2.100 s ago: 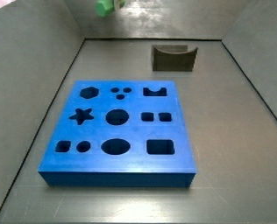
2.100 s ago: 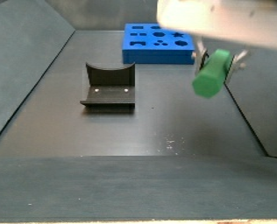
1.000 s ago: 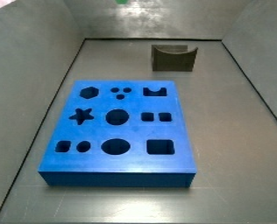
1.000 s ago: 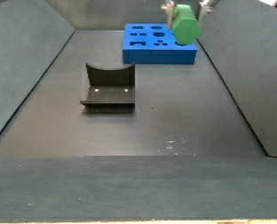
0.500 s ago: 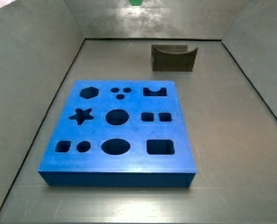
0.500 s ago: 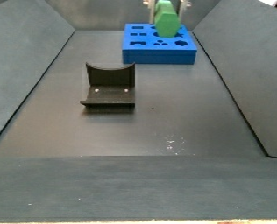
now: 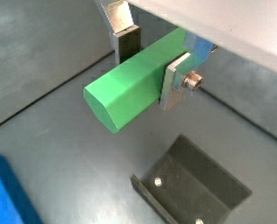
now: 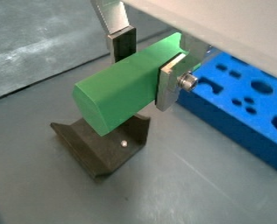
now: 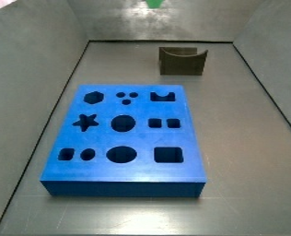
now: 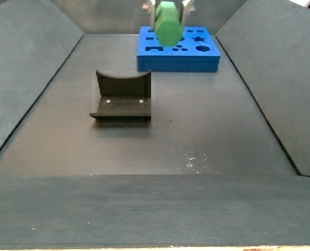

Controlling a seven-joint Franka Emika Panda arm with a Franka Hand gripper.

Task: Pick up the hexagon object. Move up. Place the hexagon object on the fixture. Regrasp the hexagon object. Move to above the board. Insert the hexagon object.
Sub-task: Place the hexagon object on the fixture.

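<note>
End effector [image 7: 147, 61] clamped on the hexagon object [image 7: 131, 81], its silver fingers [image 7: 177, 80] pressing the green bar's flanks so the peg lies crosswise between them, held high in the air. Over the last two seconds the peg has travelled in a side view from beside the right wall, up and leftward, and now hangs [image 10: 165, 21] in front of the board [image 10: 180, 50]. In both wrist views the fixture [image 8: 103, 149] sits on the floor below the peg, empty. My reading: pickup and lift are done, and the arm is carrying the peg across toward the fixture [image 10: 120, 98] for placing; a descent into the notch comes next
</note>
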